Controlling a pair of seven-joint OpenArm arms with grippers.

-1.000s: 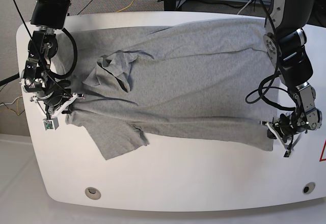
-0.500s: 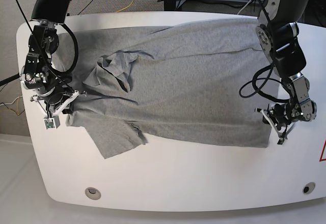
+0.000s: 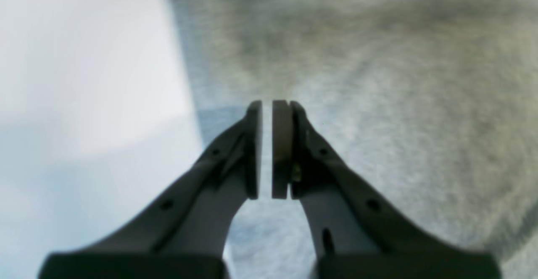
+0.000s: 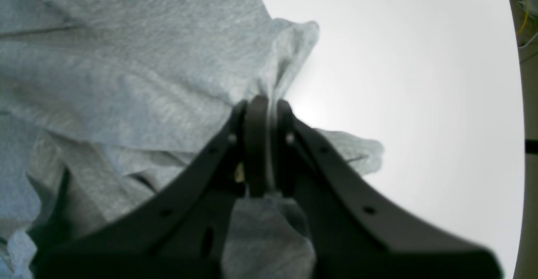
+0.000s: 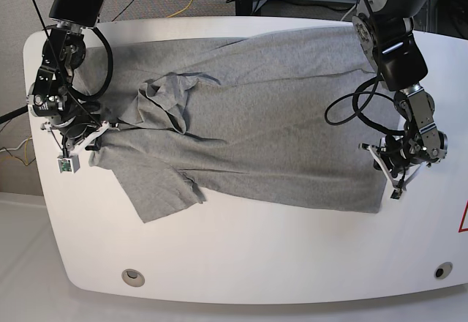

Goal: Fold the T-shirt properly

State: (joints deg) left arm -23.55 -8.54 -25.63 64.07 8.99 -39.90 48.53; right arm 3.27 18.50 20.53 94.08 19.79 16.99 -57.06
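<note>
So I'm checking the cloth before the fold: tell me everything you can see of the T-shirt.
The T-shirt is plain heather-grey knit, short-sleeved, with no print. It lies spread and wrinkled across the white table, the collar area bunched, one sleeve flopped toward the near edge. The right tool is shut on a pinch of its fabric at that sleeve end; the left tool, nearly shut, sits at its opposite edge.

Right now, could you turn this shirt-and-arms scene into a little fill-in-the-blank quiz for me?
1. The T-shirt lying on the table is plain ____ in colour.
2. The right gripper is shut on the ____ of the T-shirt.
3. The left gripper has its jaws nearly ____.
4. The table top is ____ in colour.

Missing words: grey; edge; closed; white
</note>
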